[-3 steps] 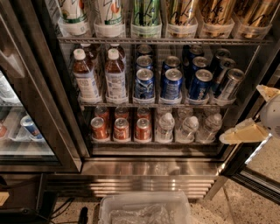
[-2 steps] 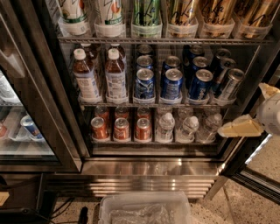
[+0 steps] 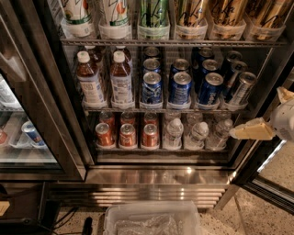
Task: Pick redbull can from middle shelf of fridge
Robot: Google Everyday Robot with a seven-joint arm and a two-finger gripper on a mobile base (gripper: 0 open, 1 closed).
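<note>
**Right now your gripper [image 3: 259, 112] hangs open at the right edge of the fridge [image 3: 41, 92]**

Look to 3 o'clock in your view. The gripper is there, outside the cabinet and in front of the dark right-hand frame. Its two tan fingers [image 3: 251, 131] are spread wide with nothing between them. The lower one points left, level with the bottom rack [image 3: 161, 149], and touches none of the stock.

Your target, the redbull can [image 3: 241, 88], is at about 2 o'clock. It is the slim silver-and-blue can at the far right end of the middle shelf [image 3: 156, 110], leaning a little to the right. From the gripper it lies towards 10 o'clock, near but apart.

Working left from it, the middle shelf holds:
- wider dark-blue cans [image 3: 180, 88] in three columns running front to back;
- brown white-capped bottles [image 3: 90, 82] in two columns at 10 o'clock.

The top rack [image 3: 170, 42] at 12 o'clock carries tall colourful cans [image 3: 154, 11], each standing in a clear cup.

The bottom rack has short orange-red cans [image 3: 127, 135] on its left half and clear bottles [image 3: 173, 133] on its right half.

Under the stainless louvred base [image 3: 156, 195], at 6 o'clock, a clear plastic bin [image 3: 151, 211] stands on the floor with crumpled clear plastic inside it.

At 9 o'clock a neighbouring cooler [image 3: 27, 160] shows a few cans behind its glass.
</note>
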